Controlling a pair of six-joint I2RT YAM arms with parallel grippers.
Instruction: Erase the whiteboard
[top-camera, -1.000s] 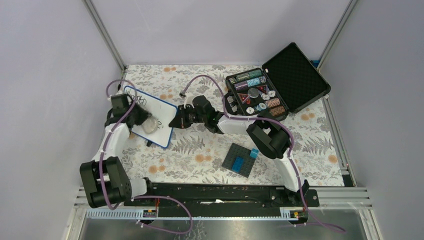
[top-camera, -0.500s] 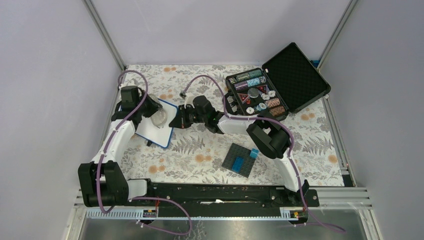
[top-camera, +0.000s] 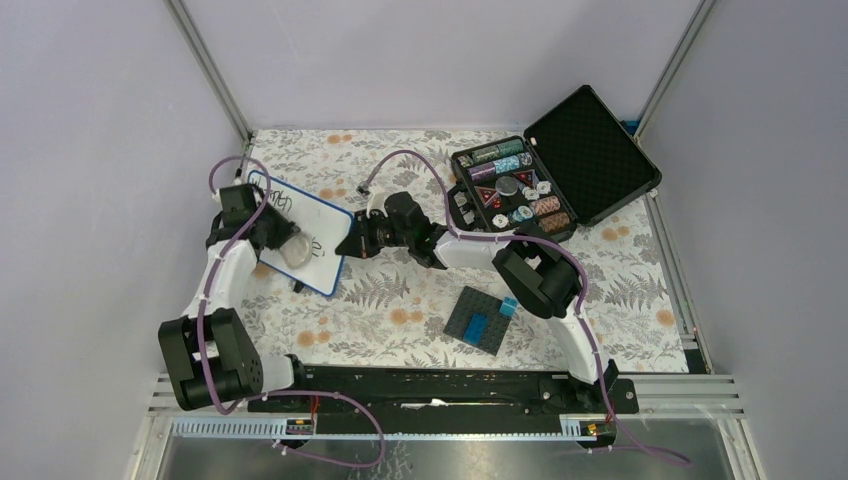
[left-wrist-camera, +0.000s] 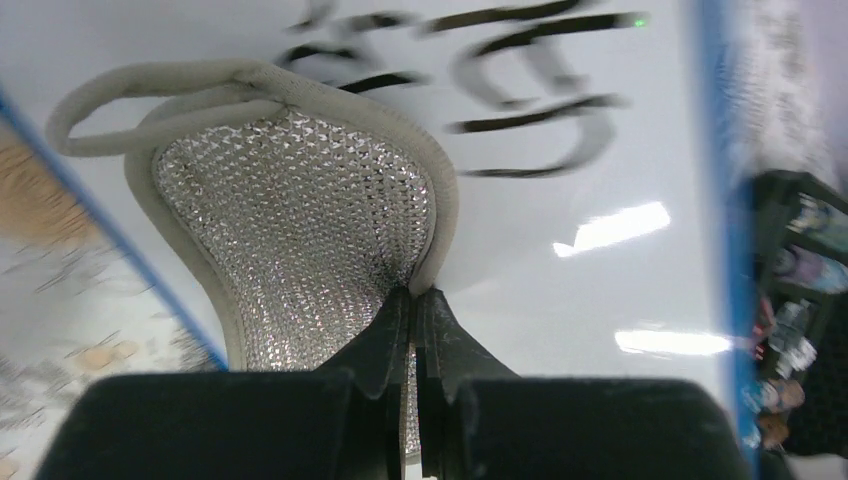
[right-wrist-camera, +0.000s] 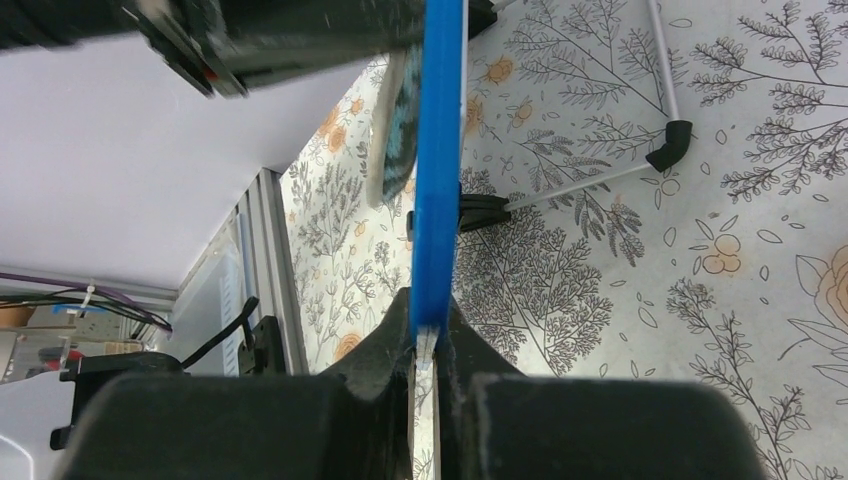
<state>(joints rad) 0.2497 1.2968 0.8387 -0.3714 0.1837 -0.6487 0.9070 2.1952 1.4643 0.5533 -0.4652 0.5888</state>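
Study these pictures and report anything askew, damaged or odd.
The whiteboard sits skewed to the edges of the table, its blue rim pinched by the right gripper. Dark handwriting shows beyond the mesh pad that the left gripper clamps. Nothing looks spilled or damaged.

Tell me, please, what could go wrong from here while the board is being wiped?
The right gripper pinches only the thin blue rim of the whiteboard; wiping pressure might twist it loose.
The left gripper grips the mesh pad by one edge, so it could fold or slip out.
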